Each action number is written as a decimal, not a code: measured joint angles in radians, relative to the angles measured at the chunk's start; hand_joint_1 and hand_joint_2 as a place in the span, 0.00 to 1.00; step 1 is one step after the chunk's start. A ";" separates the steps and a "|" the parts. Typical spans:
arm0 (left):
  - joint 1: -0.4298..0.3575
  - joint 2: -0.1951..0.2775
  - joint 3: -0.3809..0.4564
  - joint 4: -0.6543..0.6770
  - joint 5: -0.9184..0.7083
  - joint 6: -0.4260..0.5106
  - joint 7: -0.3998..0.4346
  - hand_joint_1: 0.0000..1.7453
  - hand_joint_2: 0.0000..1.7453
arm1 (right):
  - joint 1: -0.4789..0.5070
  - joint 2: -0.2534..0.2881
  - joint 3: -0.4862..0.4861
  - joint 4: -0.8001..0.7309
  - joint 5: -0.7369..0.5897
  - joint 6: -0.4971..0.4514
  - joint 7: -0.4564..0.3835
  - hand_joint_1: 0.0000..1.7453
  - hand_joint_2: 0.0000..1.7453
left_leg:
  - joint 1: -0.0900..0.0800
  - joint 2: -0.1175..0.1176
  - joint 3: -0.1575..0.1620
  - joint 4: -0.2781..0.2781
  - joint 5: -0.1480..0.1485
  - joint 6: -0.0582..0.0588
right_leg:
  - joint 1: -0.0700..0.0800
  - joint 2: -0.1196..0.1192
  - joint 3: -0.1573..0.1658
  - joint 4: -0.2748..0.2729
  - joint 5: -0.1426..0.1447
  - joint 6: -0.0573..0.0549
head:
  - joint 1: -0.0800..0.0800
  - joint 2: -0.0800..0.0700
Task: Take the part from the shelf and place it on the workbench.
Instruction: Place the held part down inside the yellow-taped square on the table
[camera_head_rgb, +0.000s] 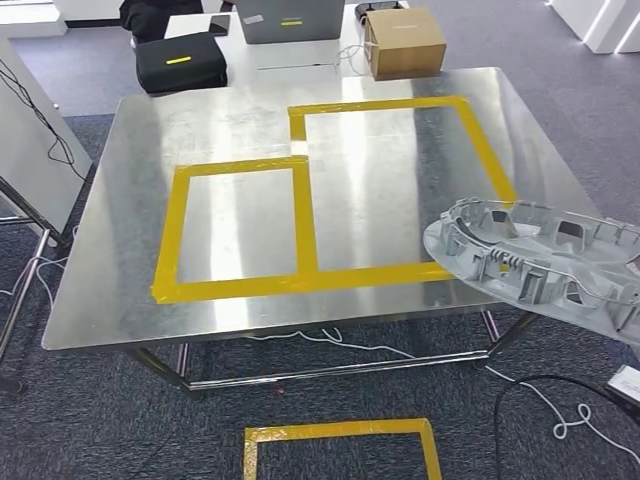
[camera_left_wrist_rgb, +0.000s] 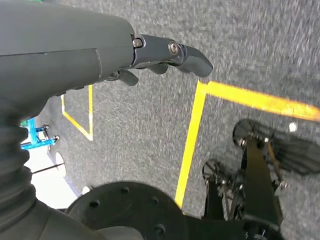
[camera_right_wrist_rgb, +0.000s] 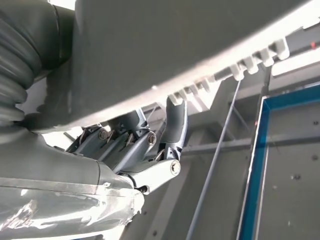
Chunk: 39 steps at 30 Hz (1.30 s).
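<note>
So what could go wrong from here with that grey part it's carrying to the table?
The grey part hangs past the workbench's right front corner, so a release now could tip it off the edge. The right hand grips it by the rim with hooked fingers; such a wide part could slip. It also isn't inside the yellow tape rectangles yet.

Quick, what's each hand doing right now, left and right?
Left hand: holds nothing, fingers stretched out over the carpet.
Right hand: grips the grey part by its edge, from underneath.
</note>
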<state>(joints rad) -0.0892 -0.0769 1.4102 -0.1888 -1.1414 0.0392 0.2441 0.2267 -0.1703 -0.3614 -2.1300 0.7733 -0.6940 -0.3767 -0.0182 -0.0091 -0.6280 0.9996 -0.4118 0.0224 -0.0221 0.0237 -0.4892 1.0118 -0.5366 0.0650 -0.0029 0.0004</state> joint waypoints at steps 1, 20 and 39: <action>0.000 0.000 0.000 0.000 0.000 0.000 0.000 0.00 1.00 | 0.001 -0.001 0.000 0.000 0.000 0.000 0.000 1.00 1.00 | 0.002 0.000 0.008 -0.005 -0.004 -0.001 | -0.001 -0.002 0.007 0.000 -0.001 0.006 | 0.001 0.000; -0.003 -0.007 0.002 0.000 0.014 0.003 -0.002 0.00 1.00 | 0.002 -0.009 0.001 0.009 -0.010 0.002 0.011 1.00 1.00 | 0.006 -0.001 0.059 0.154 -0.161 -0.046 | 0.002 -0.018 -0.113 0.024 0.092 -0.037 | 0.004 0.000; 0.000 -0.010 0.025 0.000 0.029 0.012 -0.018 0.00 1.00 | 0.010 -0.124 -0.031 0.055 -0.048 0.211 0.208 1.00 1.00 | 0.005 -0.003 0.023 -0.002 -0.009 -0.028 | 0.005 -0.015 -0.052 -0.008 0.054 -0.012 | 0.004 0.000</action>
<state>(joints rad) -0.0887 -0.0868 1.4357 -0.1888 -1.1123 0.0510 0.2266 0.2367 -0.2943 -0.3924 -2.0751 0.7253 -0.4826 -0.1684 -0.0137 -0.0117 -0.6049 0.9976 -0.4206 -0.0054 -0.0169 0.0089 -0.5415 1.0038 -0.4825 0.0531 0.0014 0.0004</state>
